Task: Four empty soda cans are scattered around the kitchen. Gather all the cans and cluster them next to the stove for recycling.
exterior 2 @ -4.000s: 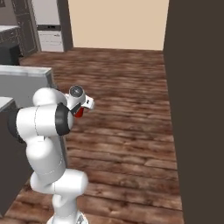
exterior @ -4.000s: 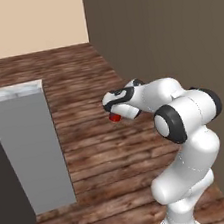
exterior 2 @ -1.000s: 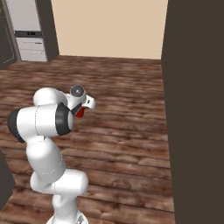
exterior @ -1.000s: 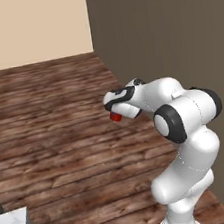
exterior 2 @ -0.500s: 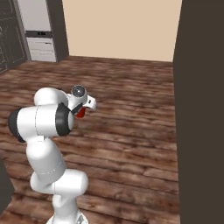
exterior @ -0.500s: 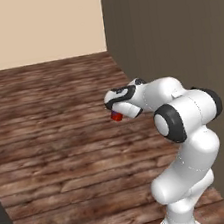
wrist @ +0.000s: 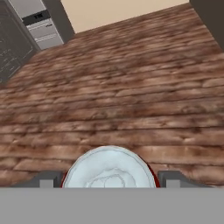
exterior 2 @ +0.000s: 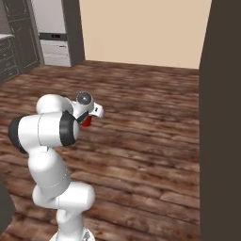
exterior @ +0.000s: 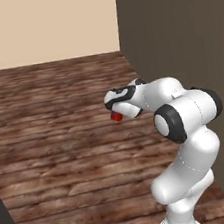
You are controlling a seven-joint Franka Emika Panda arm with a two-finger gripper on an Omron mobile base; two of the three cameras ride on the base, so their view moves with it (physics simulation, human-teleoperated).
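A white Franka Panda arm (exterior: 186,123) holds a bright red soda can (exterior: 116,116) aloft over the wood plank floor (exterior: 52,137) of a simulated kitchen, the arm folded back on itself so that its hand sits close in front of its own dark-jointed elbow. In the left base view, the can shows as a small red patch tucked under the white hand, well above the boards. From the right base view, the same red can (exterior 2: 86,120) peeks out just below and behind the hand's round camera housing.

The tool (wrist: 109,177) is pinching the can: in the hand view, the can's silvery top (wrist: 110,169) fills the space between the two dark fingertips (wrist: 46,179), one pressed against each side, with a thin rim of red visible at either edge.

A tall dark brown cabinet wall (exterior: 179,34) rises just to the arm's right in the left base view, and the same dark panel (exterior 2: 220,117) runs down the right edge of the right base view. A beige wall (exterior 2: 141,28) closes the far end of the room. In the far left corner of the right base view stands a pale, white-fronted appliance (exterior 2: 52,40) with a dark band across it, flanked by dark cabinets (exterior 2: 14,47); the hand view shows the same pale unit (wrist: 37,24) at its upper left.
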